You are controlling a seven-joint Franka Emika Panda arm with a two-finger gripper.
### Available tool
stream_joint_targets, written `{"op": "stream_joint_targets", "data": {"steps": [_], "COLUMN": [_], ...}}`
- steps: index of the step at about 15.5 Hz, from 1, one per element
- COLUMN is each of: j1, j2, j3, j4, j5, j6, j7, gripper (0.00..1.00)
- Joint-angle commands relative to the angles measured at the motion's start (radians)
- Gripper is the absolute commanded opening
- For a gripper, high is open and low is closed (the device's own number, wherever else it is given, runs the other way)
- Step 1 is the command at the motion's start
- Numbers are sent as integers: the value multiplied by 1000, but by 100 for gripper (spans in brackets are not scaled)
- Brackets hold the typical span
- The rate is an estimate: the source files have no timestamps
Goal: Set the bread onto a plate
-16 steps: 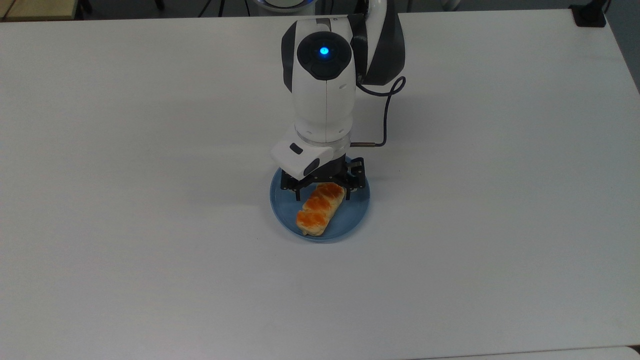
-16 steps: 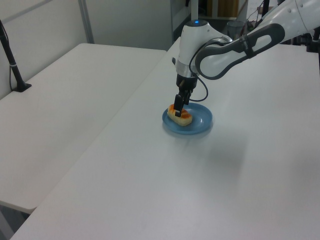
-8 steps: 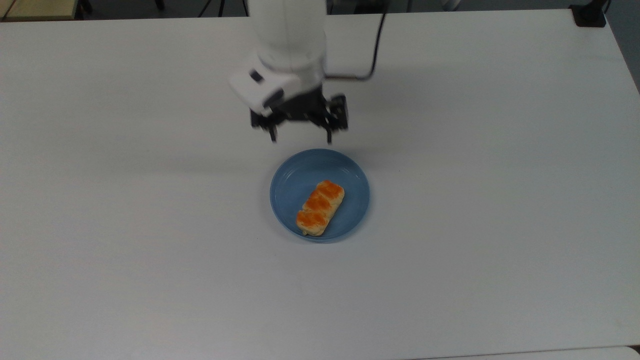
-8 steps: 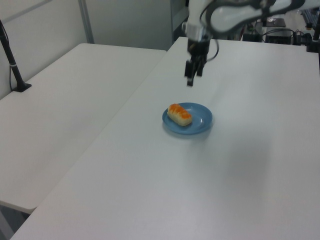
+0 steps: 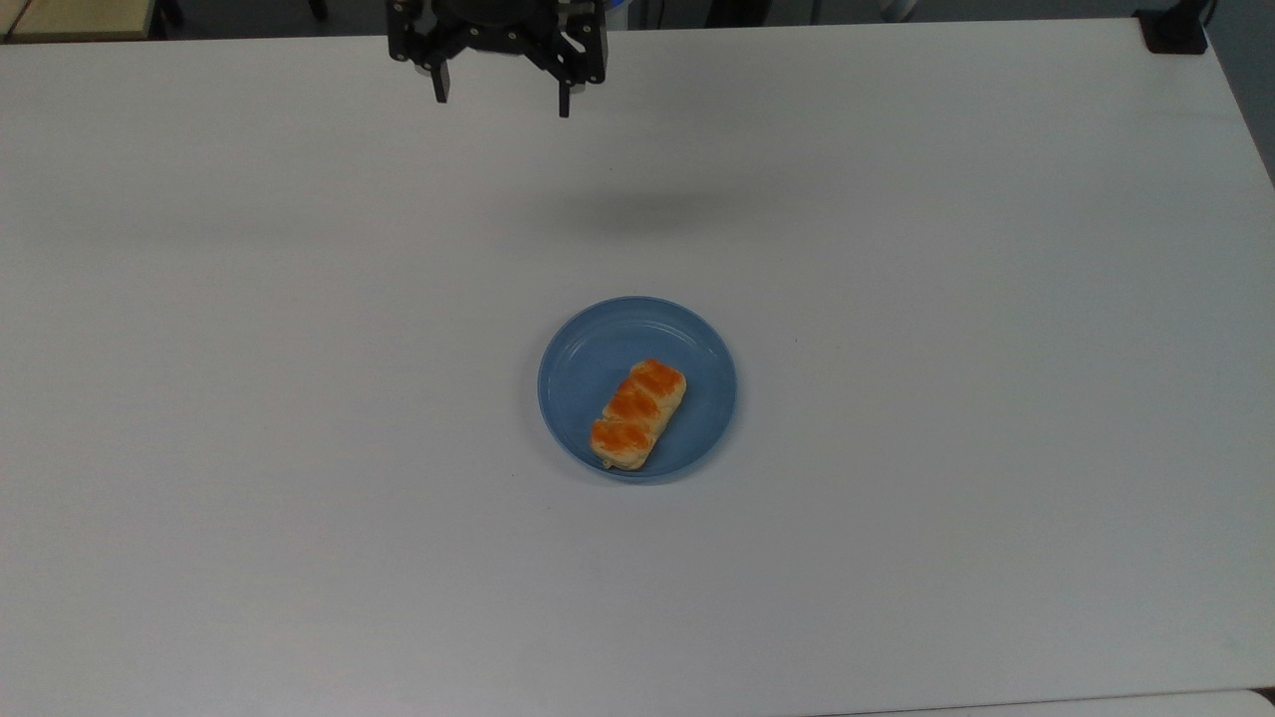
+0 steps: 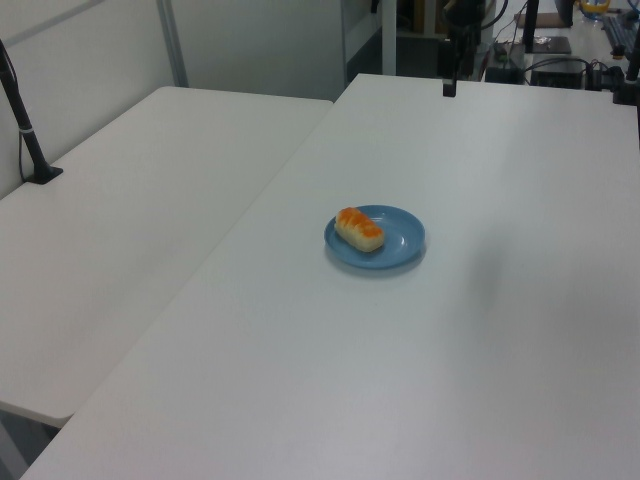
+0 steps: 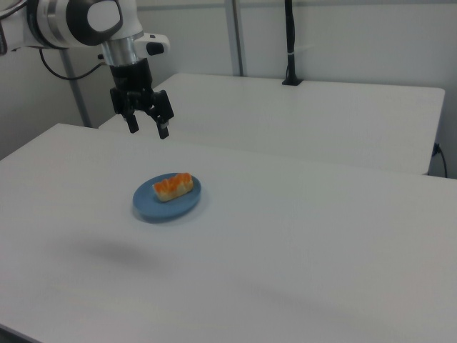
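light: bright, even, overhead | shadows: soft smudges on table (image 5: 896, 249) | blur: none | glare: none

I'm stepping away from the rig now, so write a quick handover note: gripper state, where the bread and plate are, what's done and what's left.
Gripper: open, empty, raised above the table, well clear of the plate.
Bread: lying flat on the plate, stripes up, nothing touching it.
Plate: blue, near the middle of the white table. In the top view, the bread sits diagonally in its lower half.
Done: the bread is on the plate and released.
Left: nothing on the placement itself; probably just let the arm park.
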Motion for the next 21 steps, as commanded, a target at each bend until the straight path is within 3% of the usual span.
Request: {"op": "stream_joint_targets", "data": {"steps": [1, 21], "j1": [-22, -4], "j2": [-29, -27], "j3": [19, 15], "j4": [-44, -64], "j5": [-8, -5], "j6": [2, 16], "j7": [15, 10], "gripper": [100, 100]}}
